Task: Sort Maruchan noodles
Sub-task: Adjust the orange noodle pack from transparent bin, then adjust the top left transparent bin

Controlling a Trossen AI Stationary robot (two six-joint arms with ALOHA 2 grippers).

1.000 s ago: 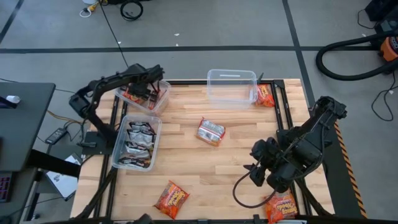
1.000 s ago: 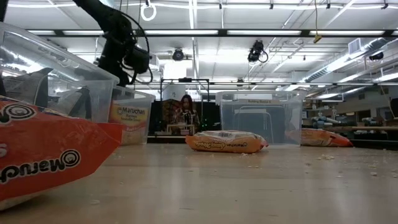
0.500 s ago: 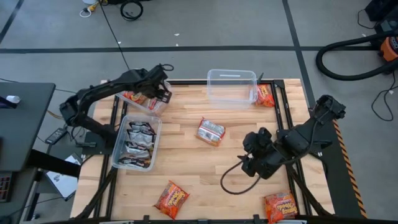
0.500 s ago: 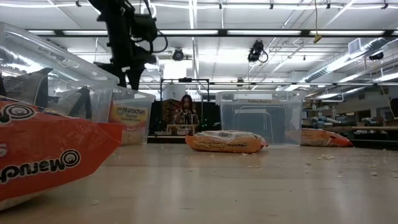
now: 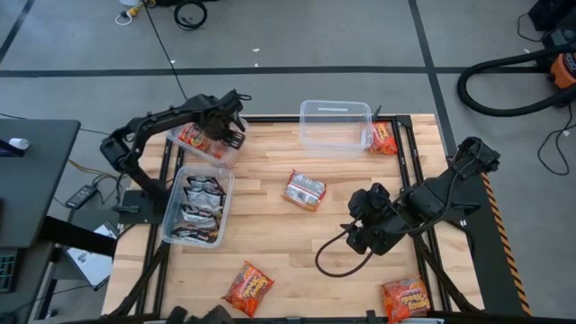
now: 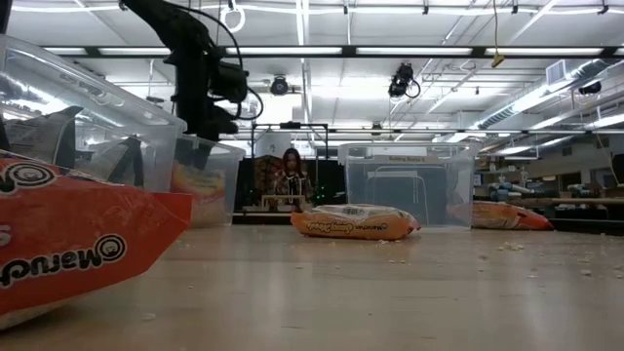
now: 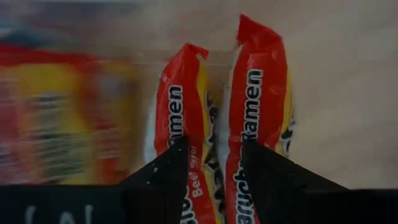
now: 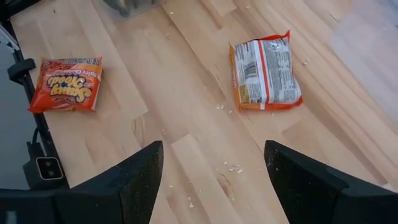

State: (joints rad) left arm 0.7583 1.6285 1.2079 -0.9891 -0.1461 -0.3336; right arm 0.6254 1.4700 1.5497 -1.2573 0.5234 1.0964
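- My left gripper (image 5: pixel 231 133) hangs over the clear bin (image 5: pixel 193 148) at the table's far left corner; my fingers (image 7: pixel 163 177) stand a little apart above two yellow-and-red packets (image 7: pixel 245 118) lying side by side in it, grasping nothing
- My right gripper (image 5: pixel 357 236) hovers above the bare wood right of centre, fingers (image 8: pixel 144 180) spread wide, released
- One packet (image 5: pixel 305 190) lies face down mid-table; an orange-red packet (image 5: pixel 247 287) sits near the front edge, another (image 5: pixel 406 299) at the front right corner, a fourth (image 5: pixel 384 138) beside the far empty bin (image 5: pixel 335 110)
- Silver-black packets (image 5: pixel 200 205) fill the nearer left bin (image 5: pixel 225 209)
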